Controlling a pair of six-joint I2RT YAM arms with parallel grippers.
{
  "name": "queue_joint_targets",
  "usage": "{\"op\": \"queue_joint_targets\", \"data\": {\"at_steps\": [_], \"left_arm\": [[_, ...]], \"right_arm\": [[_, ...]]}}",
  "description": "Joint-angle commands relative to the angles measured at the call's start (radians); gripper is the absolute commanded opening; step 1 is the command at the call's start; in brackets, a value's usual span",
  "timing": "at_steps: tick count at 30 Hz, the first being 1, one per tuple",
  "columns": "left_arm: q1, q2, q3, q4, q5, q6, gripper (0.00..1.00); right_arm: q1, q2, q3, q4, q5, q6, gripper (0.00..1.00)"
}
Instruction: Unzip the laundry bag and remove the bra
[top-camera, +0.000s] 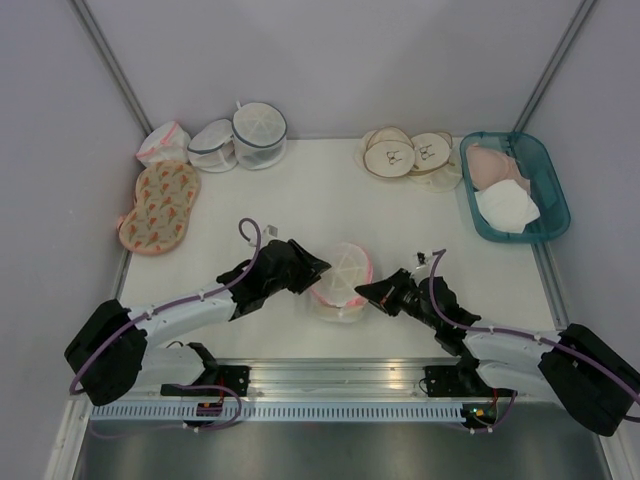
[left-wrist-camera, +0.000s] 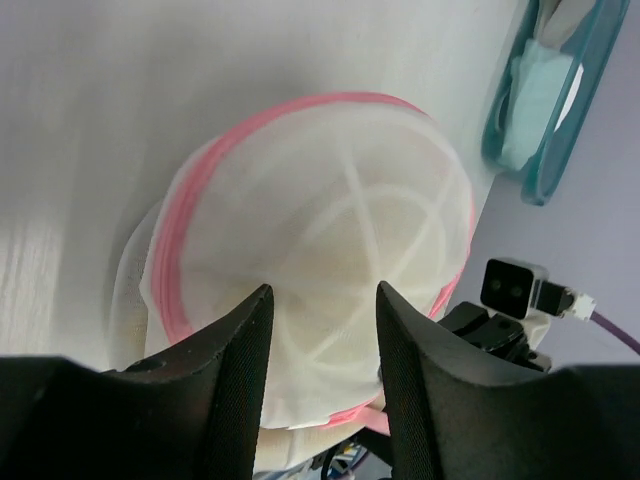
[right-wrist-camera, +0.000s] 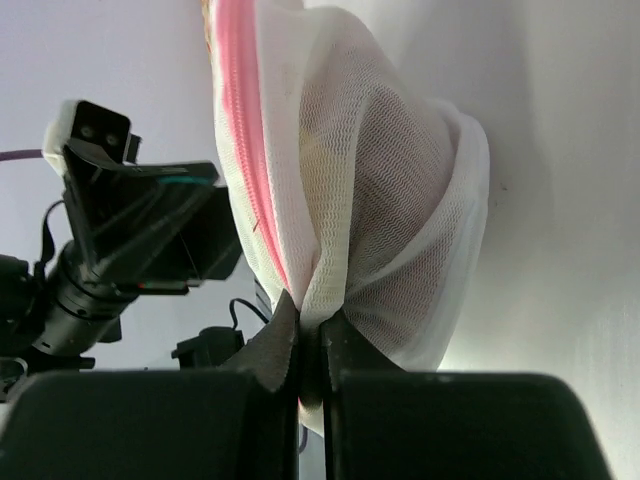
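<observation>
The laundry bag (top-camera: 342, 278) is a round white mesh dome with a pink zipper rim, lying near the table's front middle between both arms. In the left wrist view the laundry bag (left-wrist-camera: 320, 230) fills the frame and my left gripper (left-wrist-camera: 322, 300) is open, its fingers hovering over the dome's near side. My left gripper (top-camera: 316, 266) sits at the bag's left edge in the top view. My right gripper (right-wrist-camera: 312, 325) is shut, pinching a fold of the bag's mesh (right-wrist-camera: 340, 200) beside the pink zipper; it shows at the bag's right edge (top-camera: 370, 292). The bra is hidden.
A teal tray (top-camera: 547, 172) with pale garments stands back right. Round beige pads (top-camera: 405, 152) lie behind the bag. White mesh bags with grey-blue rims (top-camera: 243, 135), a small pink-edged pouch (top-camera: 163, 142) and a patterned orange item (top-camera: 158, 206) sit back left.
</observation>
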Motion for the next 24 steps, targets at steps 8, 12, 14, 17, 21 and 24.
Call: {"op": "queue_joint_targets", "data": {"at_steps": [8, 12, 14, 17, 21, 24], "left_arm": [[0.022, 0.004, 0.100, 0.018, -0.008, 0.071, 0.55], [0.020, -0.008, 0.086, 0.009, 0.010, 0.075, 0.55], [0.020, -0.019, 0.089, 0.004, 0.030, 0.097, 0.55], [0.020, -0.034, 0.101, -0.019, 0.074, 0.144, 0.56], [0.020, -0.042, 0.120, -0.103, 0.183, 0.222, 0.57], [0.019, -0.074, 0.088, -0.157, 0.227, 0.233, 0.57]], "right_arm": [[0.014, 0.120, 0.015, 0.123, -0.073, 0.007, 0.00], [0.016, 0.123, -0.015, 0.078, 0.068, 0.040, 0.00], [0.016, 0.118, -0.032, 0.075, 0.176, 0.075, 0.00], [0.016, 0.103, -0.032, 0.037, 0.308, 0.093, 0.00], [0.016, 0.103, -0.012, 0.072, 0.317, 0.071, 0.01], [0.016, 0.127, 0.024, 0.107, 0.199, 0.020, 0.68]]}}
